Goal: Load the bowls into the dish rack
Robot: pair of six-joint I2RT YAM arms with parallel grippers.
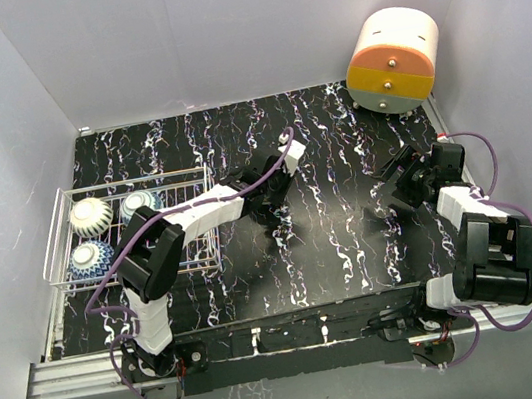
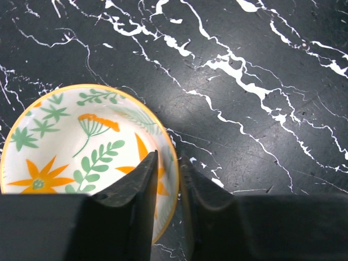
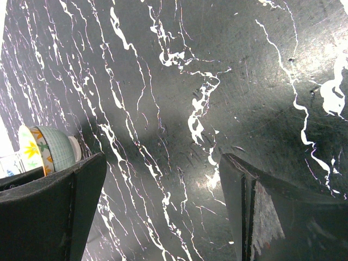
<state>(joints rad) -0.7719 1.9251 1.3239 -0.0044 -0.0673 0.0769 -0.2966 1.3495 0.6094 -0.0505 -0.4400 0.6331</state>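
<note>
Your left jaws pinch the rim of the yellow-floral bowl (image 2: 70, 147), one inside, one outside, for carrying to the dish rack (image 1: 57, 238); right jaws gape empty.

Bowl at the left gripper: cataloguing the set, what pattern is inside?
The bowl has orange flowers and green leaves on cream; left wrist view.

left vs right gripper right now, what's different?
Left gripper: jaws narrow, pinching the floral bowl by its rim, one finger inside. Right gripper: jaws wide apart, holding nothing. Left gripper is nearer the dish rack; Right gripper is farther. Both are low over the black marbled table.
</note>
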